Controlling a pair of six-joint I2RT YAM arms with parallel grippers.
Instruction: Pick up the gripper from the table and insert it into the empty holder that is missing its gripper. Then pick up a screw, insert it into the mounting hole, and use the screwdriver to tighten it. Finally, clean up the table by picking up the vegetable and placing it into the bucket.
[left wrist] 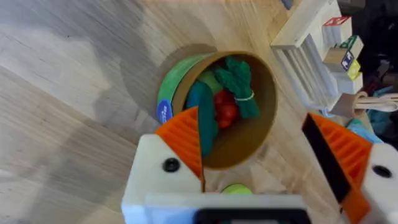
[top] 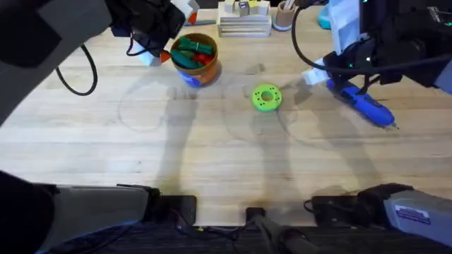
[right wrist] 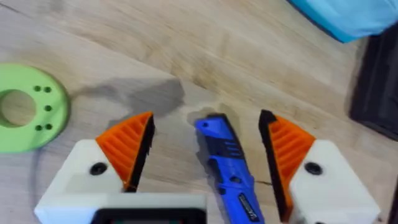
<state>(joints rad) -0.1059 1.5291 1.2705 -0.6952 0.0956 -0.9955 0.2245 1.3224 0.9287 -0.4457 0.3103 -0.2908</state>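
The tan-orange bucket (top: 206,70) (left wrist: 249,140) stands at the back left with green, red and teal vegetables (top: 192,51) (left wrist: 239,84) inside. My left gripper (top: 180,14) (left wrist: 261,158) hovers above it, open, with nothing between its orange pads (left wrist: 186,140). The blue screwdriver (top: 361,104) (right wrist: 227,171) lies on the table at the right. My right gripper (top: 321,76) (right wrist: 205,149) is open and straddles the screwdriver's end, its pads (right wrist: 130,146) apart from it on both sides. The small orange gripper part, the holder and the screw are out of view.
A round green disc with a hole (top: 266,97) (right wrist: 25,109) lies mid-table, left of the screwdriver. At the back edge stand a white rack with blocks (top: 244,21) (left wrist: 311,56), a cup of sticks (top: 284,15) and a light blue object (top: 326,15) (right wrist: 354,15). Black cables (top: 78,74) trail over the table.
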